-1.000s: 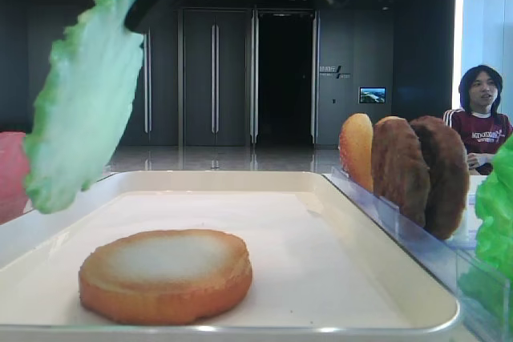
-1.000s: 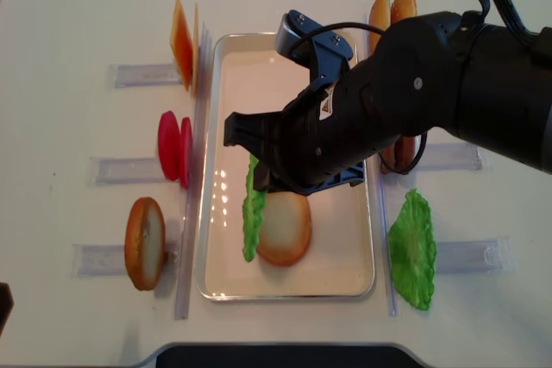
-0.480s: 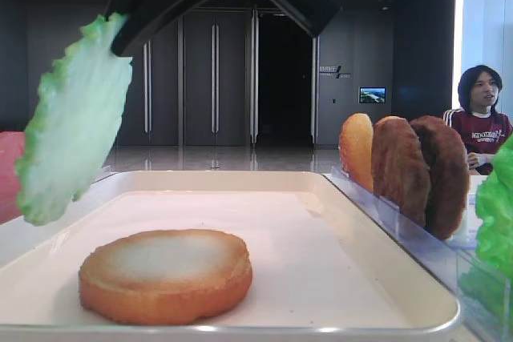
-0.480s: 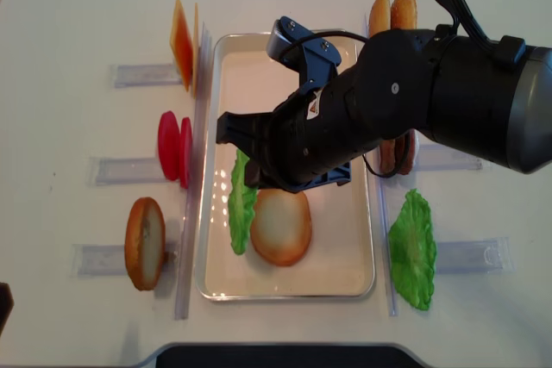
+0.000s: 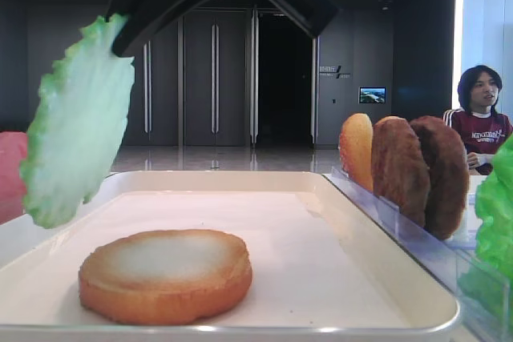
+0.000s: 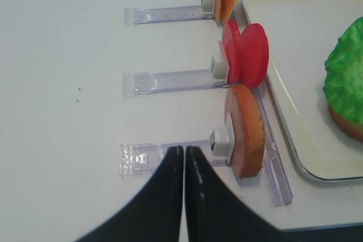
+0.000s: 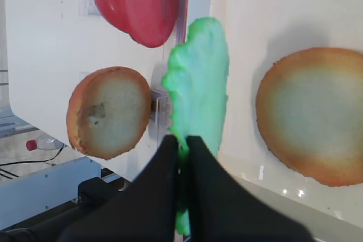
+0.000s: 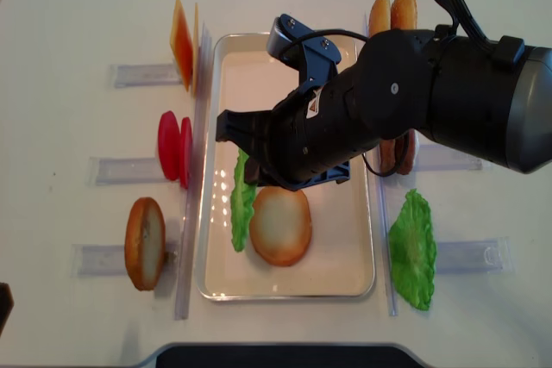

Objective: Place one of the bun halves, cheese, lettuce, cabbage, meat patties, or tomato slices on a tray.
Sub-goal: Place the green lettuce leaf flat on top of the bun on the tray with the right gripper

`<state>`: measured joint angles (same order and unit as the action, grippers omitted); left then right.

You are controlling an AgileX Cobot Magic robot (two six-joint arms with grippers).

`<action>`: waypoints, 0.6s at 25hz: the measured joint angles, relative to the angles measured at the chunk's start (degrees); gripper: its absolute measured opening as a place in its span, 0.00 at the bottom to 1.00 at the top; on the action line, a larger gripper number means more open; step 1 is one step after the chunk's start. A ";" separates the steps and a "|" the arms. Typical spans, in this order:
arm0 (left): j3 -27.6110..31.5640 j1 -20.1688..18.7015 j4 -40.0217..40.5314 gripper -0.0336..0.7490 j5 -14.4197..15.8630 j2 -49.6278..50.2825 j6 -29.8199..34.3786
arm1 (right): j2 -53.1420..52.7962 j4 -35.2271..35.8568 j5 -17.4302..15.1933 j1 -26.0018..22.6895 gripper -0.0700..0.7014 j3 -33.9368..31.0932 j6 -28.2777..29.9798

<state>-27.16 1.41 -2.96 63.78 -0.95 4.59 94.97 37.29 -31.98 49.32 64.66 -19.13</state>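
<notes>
My right gripper (image 7: 182, 140) is shut on the edge of a frilly green lettuce (image 8: 242, 204) leaf. The lettuce (image 5: 80, 118) hangs almost upright over the left side of the white tray (image 8: 345, 277), next to the left rim. A bun half (image 8: 279, 225) lies flat in the tray, pale face up, just right of the hanging lettuce (image 7: 198, 83). My left gripper (image 6: 184, 150) is shut and empty, high over the table left of the tray, beside a standing bun half (image 6: 247, 131).
Clear dividers line both sides of the tray. On the left stand cheese (image 8: 181, 39), tomato slices (image 8: 172, 146) and a bun half (image 8: 144, 243). On the right are bun halves (image 8: 390, 11), meat patties (image 5: 421, 170) and another lettuce leaf (image 8: 412, 249). My right arm (image 8: 414, 101) covers the tray's middle.
The right gripper carried the lettuce a little to the left, toward the tray's left rim, then held still. The bun half and the left gripper have not moved.
</notes>
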 joint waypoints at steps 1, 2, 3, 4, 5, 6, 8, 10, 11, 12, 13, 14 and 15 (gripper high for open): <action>0.00 0.00 0.00 0.03 0.00 0.00 0.00 | 0.05 0.00 0.00 0.00 0.13 -0.05 0.00; 0.00 0.00 0.00 0.03 0.00 0.00 0.00 | 0.11 0.00 0.04 0.00 0.13 -0.05 0.06; 0.00 0.00 0.00 0.03 0.00 0.00 0.00 | 0.29 0.00 0.04 0.00 0.13 -0.05 0.07; 0.00 0.00 0.00 0.03 0.00 0.00 0.00 | 0.59 0.35 0.04 0.00 0.13 -0.11 0.21; 0.00 0.00 0.00 0.03 0.00 0.00 0.00 | 0.97 0.80 0.04 0.01 0.13 -0.15 0.39; 0.00 0.00 0.00 0.03 0.00 0.00 0.00 | 1.30 1.22 0.04 0.01 0.13 -0.15 0.58; 0.00 0.00 0.00 0.03 0.00 0.00 0.00 | 1.75 1.40 0.04 0.01 0.13 -0.22 0.75; 0.00 0.00 0.00 0.03 0.00 0.00 0.00 | 1.81 1.45 -0.08 0.01 0.13 -0.22 1.00; 0.00 0.00 0.00 0.03 0.00 0.00 0.00 | 1.81 1.45 -0.14 0.01 0.13 -0.22 1.03; 0.00 0.00 0.00 0.03 0.00 0.00 0.00 | 1.99 1.45 -0.33 0.01 0.13 -0.22 1.05; 0.00 0.00 0.00 0.03 0.00 0.00 0.00 | 2.25 1.45 -0.39 0.01 0.13 -0.22 1.10; 0.00 0.00 0.00 0.03 0.00 0.00 0.00 | 2.56 1.40 -0.56 0.01 0.13 -0.22 1.17; 0.00 0.00 0.00 0.03 0.00 0.00 0.00 | 2.97 1.40 -0.78 0.01 0.13 -0.22 1.17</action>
<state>-27.16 1.41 -2.96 63.78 -0.95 4.59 97.94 38.68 -32.76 49.33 64.44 -17.96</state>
